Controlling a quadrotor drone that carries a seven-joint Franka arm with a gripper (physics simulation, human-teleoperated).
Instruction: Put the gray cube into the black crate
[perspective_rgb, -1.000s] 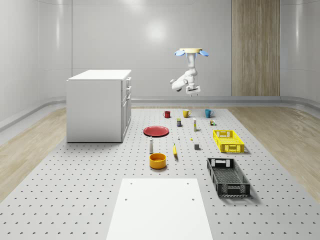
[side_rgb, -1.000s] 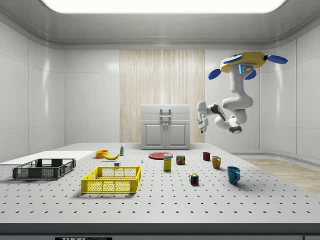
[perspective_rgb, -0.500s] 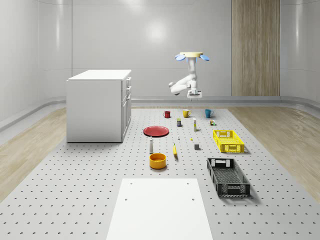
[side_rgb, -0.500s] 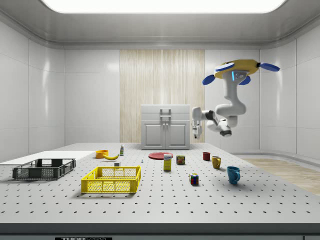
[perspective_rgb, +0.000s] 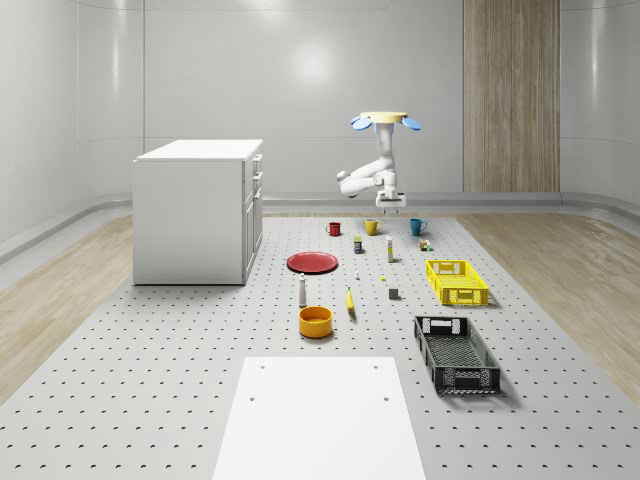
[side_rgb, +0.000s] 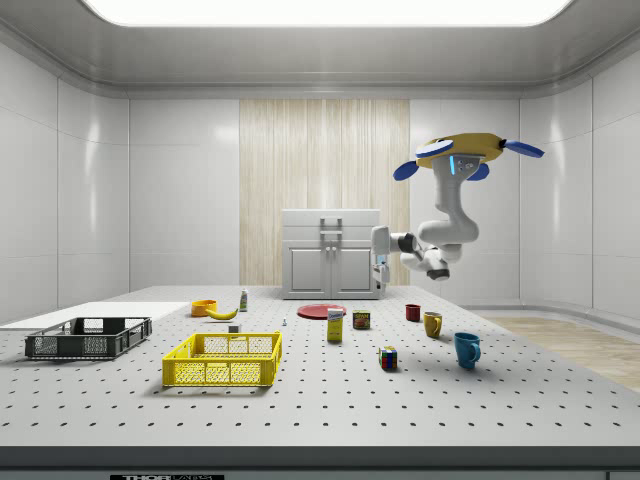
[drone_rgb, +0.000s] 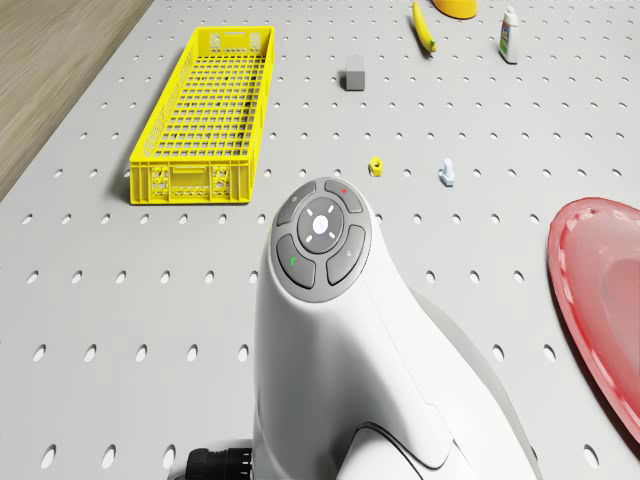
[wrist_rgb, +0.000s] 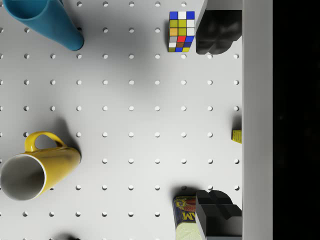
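The gray cube (perspective_rgb: 394, 294) (drone_rgb: 354, 73) sits on the perforated table between the banana (perspective_rgb: 350, 299) and the yellow crate (perspective_rgb: 457, 282). Nearer the whole-scene view's front lies the black crate (perspective_rgb: 468, 380) (side_rgb: 88, 345), with nothing in it. The drone (perspective_rgb: 385, 120) (side_rgb: 462, 153) hovers high over the back of the table, above the mugs. My gripper (perspective_rgb: 389, 203) (side_rgb: 380, 272) (wrist_rgb: 218, 125) hangs well above the table and far behind the cube, pointing down. It is open, with bare table between its fingertips (wrist_rgb: 217, 32).
Under the gripper stand a yellow mug (wrist_rgb: 35, 165), a blue mug (wrist_rgb: 45, 22), a Rubik's cube (wrist_rgb: 181, 31) and a can (wrist_rgb: 184, 217). A red plate (perspective_rgb: 312, 262), an orange bowl (perspective_rgb: 315, 321), a white cabinet (perspective_rgb: 200, 210) and a white sheet (perspective_rgb: 320, 415) are also there.
The drone has sunk lower and shifted toward the side view's left. The arm has swung with it, carrying the gripper lower. Nothing on the table has moved.
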